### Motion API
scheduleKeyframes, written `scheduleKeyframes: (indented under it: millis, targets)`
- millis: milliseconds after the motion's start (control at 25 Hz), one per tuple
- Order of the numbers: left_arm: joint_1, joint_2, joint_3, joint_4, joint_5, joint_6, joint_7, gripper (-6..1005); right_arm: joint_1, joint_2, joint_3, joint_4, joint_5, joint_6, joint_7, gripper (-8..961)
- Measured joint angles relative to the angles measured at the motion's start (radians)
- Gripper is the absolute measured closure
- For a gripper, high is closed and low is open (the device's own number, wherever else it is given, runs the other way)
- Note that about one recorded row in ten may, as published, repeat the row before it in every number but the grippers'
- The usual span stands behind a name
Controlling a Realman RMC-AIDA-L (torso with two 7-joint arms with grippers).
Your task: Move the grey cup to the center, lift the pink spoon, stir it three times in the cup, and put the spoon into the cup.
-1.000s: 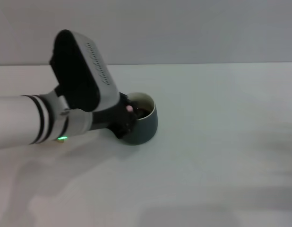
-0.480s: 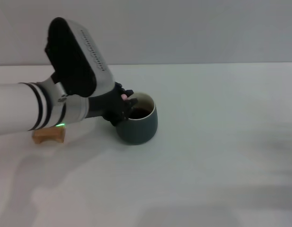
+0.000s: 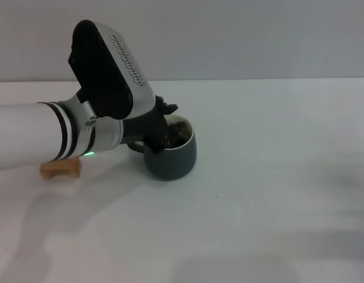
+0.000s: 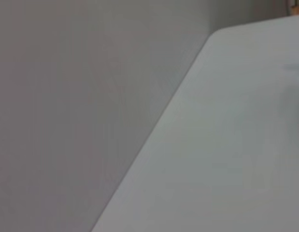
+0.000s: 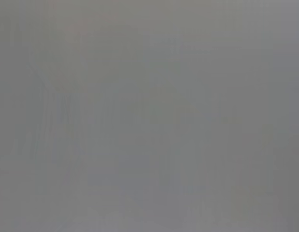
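One grey cup (image 3: 171, 154) stands upright on the white surface (image 3: 270, 194), roughly mid-surface, its mouth open upward so a spoon can work inside. Over its rim on the robot's left side hangs the left gripper (image 3: 164, 131), angled down into the opening, presumably for stirring. I cannot make out the pink spoon, nor whether the jaws are spread or pinching. A light wooden block (image 3: 61, 169) lies well clear under the arm. No right arm shows.
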Motion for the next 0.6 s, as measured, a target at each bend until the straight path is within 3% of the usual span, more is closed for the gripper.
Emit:
scheduleKeyframes:
  millis: [240, 360, 400, 440, 560, 600]
  targets:
    - [0.012, 0.0, 0.007, 0.0, -0.046, 0.068, -0.001, 598, 0.002, 0.0, 0.0, 0.0, -0.001, 0.0, 0.0, 954]
    - [0.035, 0.001, 0.014, 0.0, -0.092, 0.175, 0.004, 481, -0.002, 0.002, 0.0, 0.001, -0.001, 0.0, 0.0, 954]
    - [0.059, 0.003, 0.031, -0.003, -0.132, 0.293, 0.005, 442, -0.004, 0.002, 0.0, 0.003, -0.001, -0.001, 0.0, 954]
    - [0.059, 0.003, 0.031, -0.003, -0.132, 0.293, 0.005, 416, -0.004, 0.002, 0.0, 0.003, -0.001, -0.001, 0.0, 954]
    - [0.105, 0.005, 0.085, -0.019, -0.189, 0.525, 0.006, 336, -0.006, 0.003, 0.0, 0.008, -0.001, -0.008, 0.0, 955]
    - [0.138, 0.006, 0.144, -0.032, -0.209, 0.708, 0.004, 309, -0.007, 0.003, 0.0, 0.012, -0.002, -0.008, 0.0, 955]
